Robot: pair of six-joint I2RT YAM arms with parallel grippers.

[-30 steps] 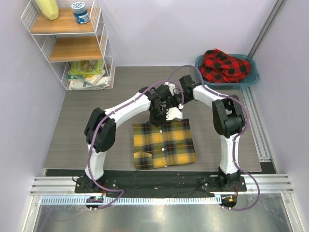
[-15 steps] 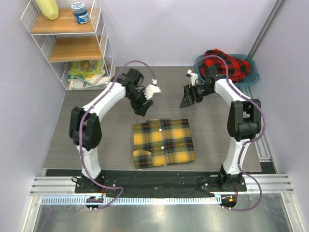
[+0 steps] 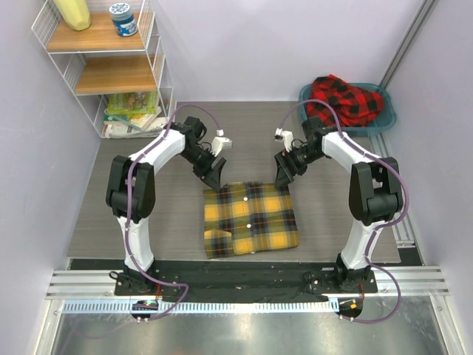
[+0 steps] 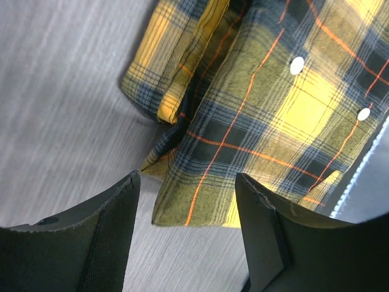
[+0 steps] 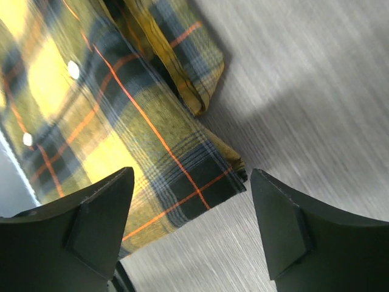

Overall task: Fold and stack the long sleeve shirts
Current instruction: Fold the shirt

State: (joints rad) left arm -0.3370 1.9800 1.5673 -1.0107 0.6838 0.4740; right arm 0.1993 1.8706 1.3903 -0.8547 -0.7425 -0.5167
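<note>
Both pincers moved apart since earlier along the far edge of the folded yellow-and-black shirt: left pincer wide and empty above its far-left corner, right pincer likewise above far-right; red-and-black shirt heaped in teal basin beyond that far-right corner, nearer the right pincer.

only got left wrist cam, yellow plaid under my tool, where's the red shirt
Observer: The red shirt is bunched up, unfolded, in the teal basin at the far right corner.
Operator: and my other arm
Observer: The right tool hangs open over the yellow shirt at its far right corner, mirroring the left tool at the far left corner.
Operator: whole thing folded?
Observer: From above it's a compact rectangle, no sleeve sticking out.
</note>
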